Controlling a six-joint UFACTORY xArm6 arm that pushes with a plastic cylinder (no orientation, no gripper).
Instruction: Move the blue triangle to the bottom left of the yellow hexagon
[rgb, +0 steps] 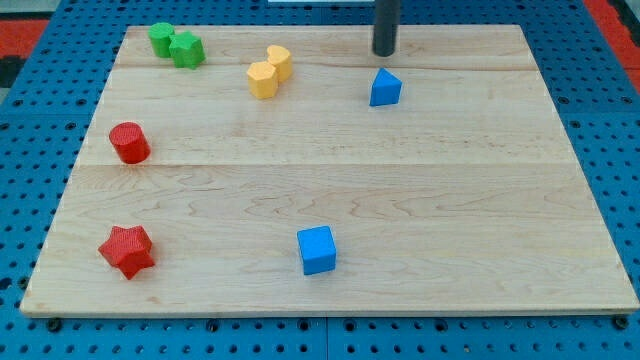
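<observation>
One rod, no jaws, nothing grasped: my tip (385, 52) just above blue triangle (385, 88); yellow hexagon (262, 80) toward view's left.

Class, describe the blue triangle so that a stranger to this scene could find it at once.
Look at the wooden board, near its top edge, right of centre. Just below my tip sits the blue triangle. The only other blue piece, the blue cube, lies near the bottom edge.
</observation>
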